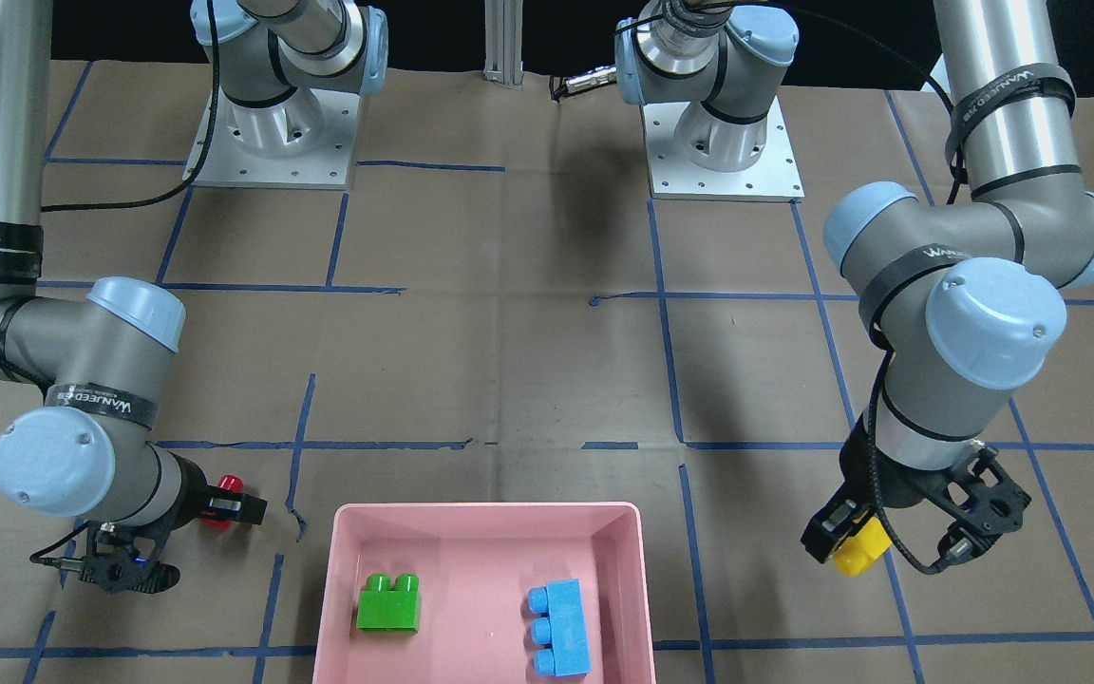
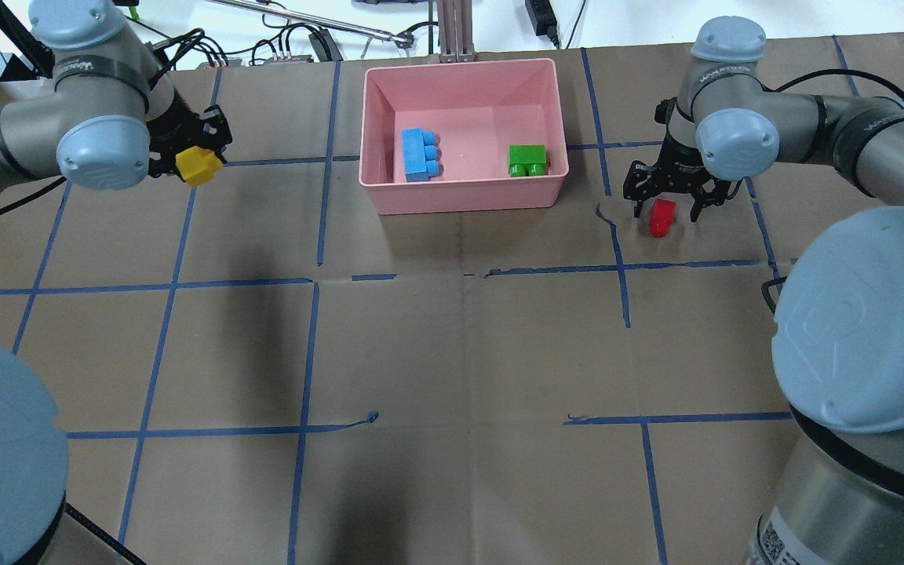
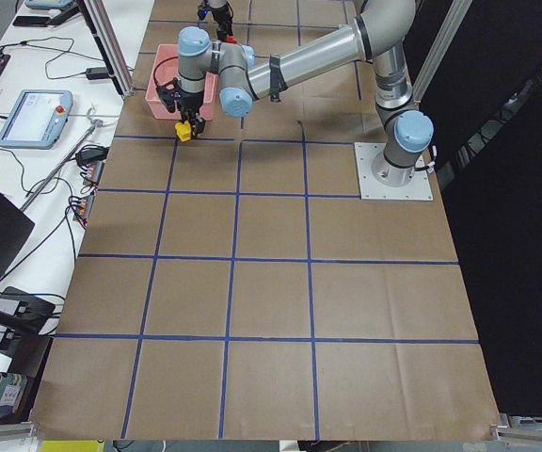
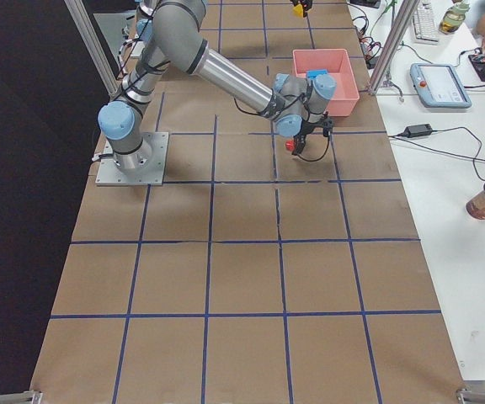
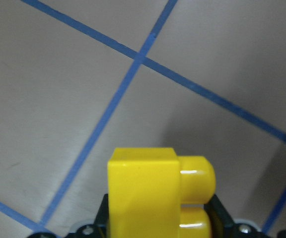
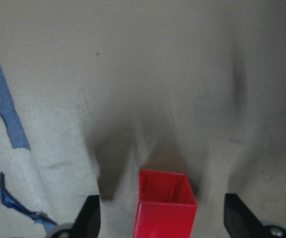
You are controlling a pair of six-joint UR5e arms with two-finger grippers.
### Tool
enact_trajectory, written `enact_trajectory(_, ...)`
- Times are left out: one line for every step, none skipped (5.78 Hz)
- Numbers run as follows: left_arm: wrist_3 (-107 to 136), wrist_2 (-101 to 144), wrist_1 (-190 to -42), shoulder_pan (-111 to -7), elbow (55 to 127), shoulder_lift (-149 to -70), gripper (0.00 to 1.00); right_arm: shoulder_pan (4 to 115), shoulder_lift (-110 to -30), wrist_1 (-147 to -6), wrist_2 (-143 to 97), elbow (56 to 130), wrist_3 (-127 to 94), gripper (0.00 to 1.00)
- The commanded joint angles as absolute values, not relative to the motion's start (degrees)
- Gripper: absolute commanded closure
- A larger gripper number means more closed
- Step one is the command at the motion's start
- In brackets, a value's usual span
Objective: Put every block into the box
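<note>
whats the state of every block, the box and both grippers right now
box, upright, two blocks inside
green block, resting in the box
light blue block, resting in the box
yellow block, held in the left gripper, outside the box
red block, on the table, outside the box, not gripped
left gripper, shut on the yellow block
right gripper, open, fingers either side of the red block

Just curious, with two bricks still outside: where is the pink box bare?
Bare floor lies between the blue brick and green brick. Crowded beside the box: left claw holds the yellow brick, right claw straddles the red brick.
</note>
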State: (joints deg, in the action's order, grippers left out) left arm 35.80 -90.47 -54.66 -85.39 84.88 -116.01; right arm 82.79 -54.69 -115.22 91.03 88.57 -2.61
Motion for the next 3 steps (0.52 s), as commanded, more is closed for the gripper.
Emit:
enact_trajectory(53.89,-89.03,-54.24,-94.08,78.42,-120.12,0.86,82.79,-54.84,-114.87,91.05,88.59,-2.55,0.53)
enact_trajectory(58.14,-87.99,-53.36,-95.52,76.14,-122.32,0.85,82.79,-55.02,-114.70,91.14,88.33,-2.29,0.59)
enact_trajectory(58.27,-82.41,-53.18,-95.71,75.59,-123.74,0.82,82.62,-55.63,-114.61,91.23,87.55,-2.29,0.61)
